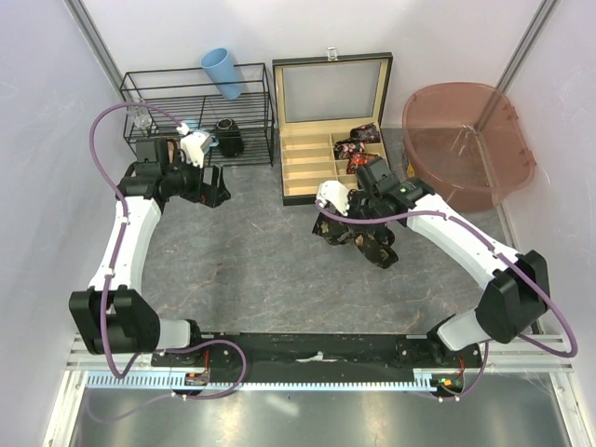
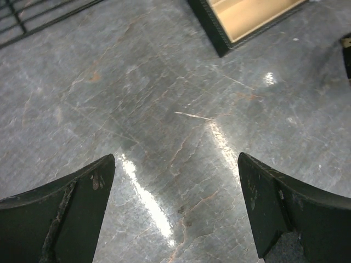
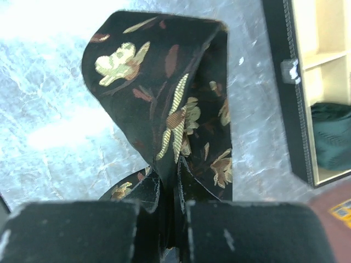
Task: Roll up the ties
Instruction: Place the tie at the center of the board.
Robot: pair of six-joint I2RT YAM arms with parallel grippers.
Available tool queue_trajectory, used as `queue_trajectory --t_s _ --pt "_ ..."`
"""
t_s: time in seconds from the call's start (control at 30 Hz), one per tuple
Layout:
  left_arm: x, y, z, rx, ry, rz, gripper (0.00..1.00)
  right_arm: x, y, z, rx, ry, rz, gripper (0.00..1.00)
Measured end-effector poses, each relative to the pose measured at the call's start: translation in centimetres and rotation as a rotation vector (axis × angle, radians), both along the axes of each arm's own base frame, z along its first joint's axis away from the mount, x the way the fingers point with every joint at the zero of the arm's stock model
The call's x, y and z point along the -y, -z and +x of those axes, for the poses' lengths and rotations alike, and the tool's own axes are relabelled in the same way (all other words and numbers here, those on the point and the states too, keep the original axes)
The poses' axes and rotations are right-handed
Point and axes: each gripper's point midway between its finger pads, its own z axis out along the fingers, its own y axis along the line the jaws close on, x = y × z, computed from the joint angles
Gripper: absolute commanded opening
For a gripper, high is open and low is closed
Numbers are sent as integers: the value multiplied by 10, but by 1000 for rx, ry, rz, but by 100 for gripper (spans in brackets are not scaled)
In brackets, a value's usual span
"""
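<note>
One dark floral tie [image 3: 159,98], folded, is pinched between the closed jaws of the right gripper [image 3: 170,211], above the table [image 2: 164,109]. At least two coiled ties [image 1: 357,149] lie in one open compartmented box [image 1: 303,172]. Left gripper [image 2: 175,181]: jaws wide, empty.
</note>
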Motion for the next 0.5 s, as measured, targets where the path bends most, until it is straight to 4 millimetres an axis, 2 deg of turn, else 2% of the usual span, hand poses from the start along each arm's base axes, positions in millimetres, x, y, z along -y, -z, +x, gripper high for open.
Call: queue_trajectory --t_s 0.1,0.2,0.4,0.43,0.47,0.5 --pt "8 -4 -12 28 59 -16 100 5 5 -6 10 17 -3 0" --pt "14 -3 -22 36 105 -32 99 4 1 -15 51 -1 -2 0" --pt "21 -5 -26 47 140 -60 99 -46 -31 -29 136 -145 97 0" --pt "22 -7 -26 51 145 -64 99 -54 -34 -32 155 -180 103 3" --pt "23 -9 -27 59 149 -67 100 -62 -34 -39 176 -234 99 23" --pt "24 -11 -27 64 152 -69 99 -66 -30 -44 202 -279 83 35"
